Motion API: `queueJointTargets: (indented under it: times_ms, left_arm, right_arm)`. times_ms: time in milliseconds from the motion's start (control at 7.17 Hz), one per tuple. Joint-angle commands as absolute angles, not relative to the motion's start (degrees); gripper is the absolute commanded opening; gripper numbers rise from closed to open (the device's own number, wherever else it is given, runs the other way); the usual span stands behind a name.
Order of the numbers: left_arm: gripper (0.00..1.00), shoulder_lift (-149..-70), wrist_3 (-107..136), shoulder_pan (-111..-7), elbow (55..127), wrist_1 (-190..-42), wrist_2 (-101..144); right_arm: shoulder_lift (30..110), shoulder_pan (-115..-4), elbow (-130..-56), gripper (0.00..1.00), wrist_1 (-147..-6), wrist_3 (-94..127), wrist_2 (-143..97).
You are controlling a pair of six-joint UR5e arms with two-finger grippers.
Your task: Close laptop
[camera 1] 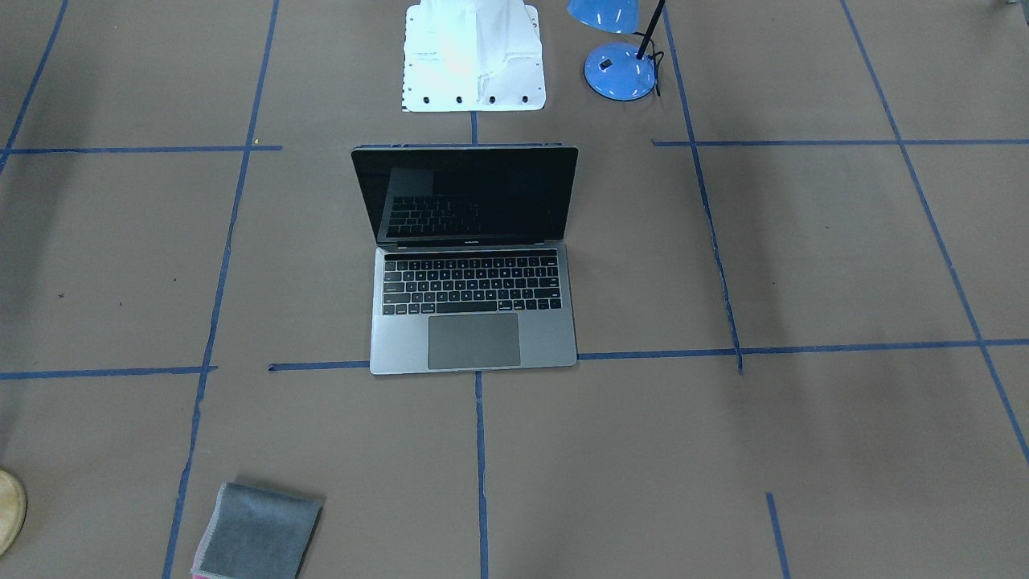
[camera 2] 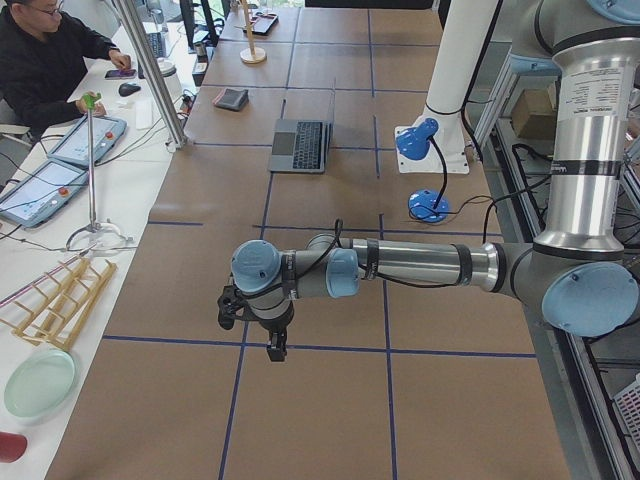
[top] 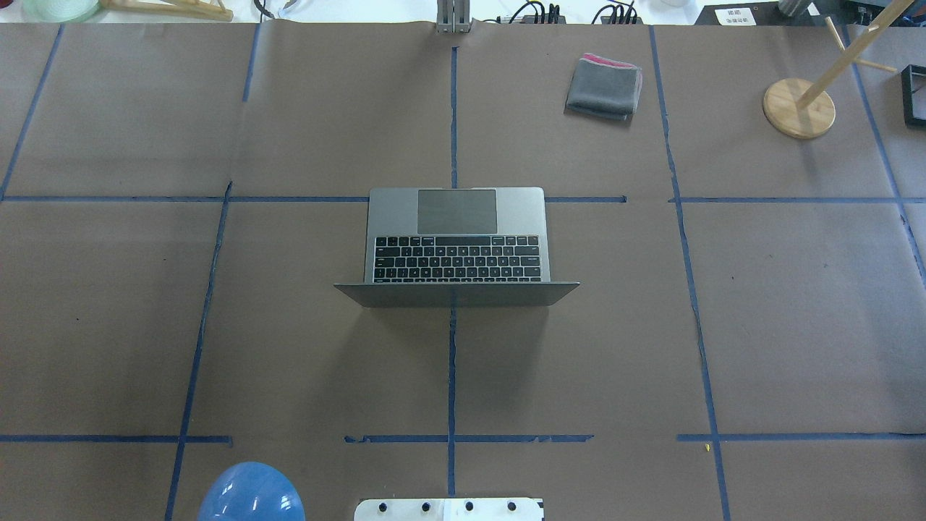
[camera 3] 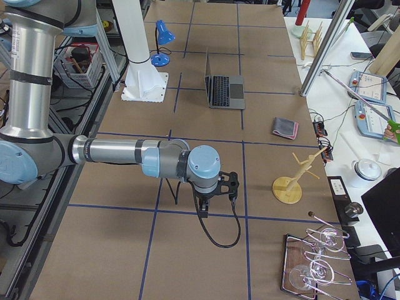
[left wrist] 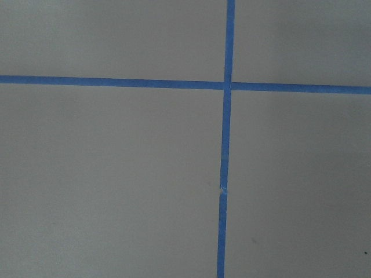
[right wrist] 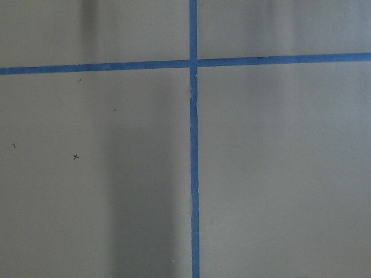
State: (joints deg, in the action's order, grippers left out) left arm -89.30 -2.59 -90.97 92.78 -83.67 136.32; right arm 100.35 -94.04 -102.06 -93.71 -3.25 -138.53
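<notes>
The space-grey laptop point(camera 1: 474, 277) stands open in the middle of the table, its black screen upright and facing away from the robot's base. It also shows in the overhead view point(top: 456, 217). Both arms hang over the table's ends, far from the laptop. My left gripper point(camera 2: 252, 335) shows only in the exterior left view and my right gripper point(camera 3: 217, 199) only in the exterior right view. I cannot tell whether either is open or shut. Both wrist views show only brown paper with blue tape lines.
A blue desk lamp point(camera 1: 619, 71) stands near the white robot base point(camera 1: 474, 56). A folded grey cloth with a pink edge point(top: 604, 83) lies at the far side. A wooden stand point(top: 799, 108) is at the far right. An operator point(camera 2: 50, 60) sits beside the table.
</notes>
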Motion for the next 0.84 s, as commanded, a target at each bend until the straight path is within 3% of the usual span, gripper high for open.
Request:
queueJointTargets:
  times_ms: [0, 419, 698]
  left_arm:
    - [1.0, -89.56, -2.81, -90.97, 92.9, -83.67, 136.32]
    - [1.0, -90.0, -2.73, -91.05, 94.13, -83.67, 136.49]
    - [1.0, -90.0, -2.03, -90.97, 103.3, -82.02, 138.77]
  right_arm:
    - [100.28, -94.04, -102.13, 1.0, -93.69, -3.25, -138.6]
    - [100.02, -94.04, -102.56, 1.0, -93.43, -3.25, -138.51]
    - [99.67, -93.96, -104.49, 1.0, -93.43, -3.16, -138.95]
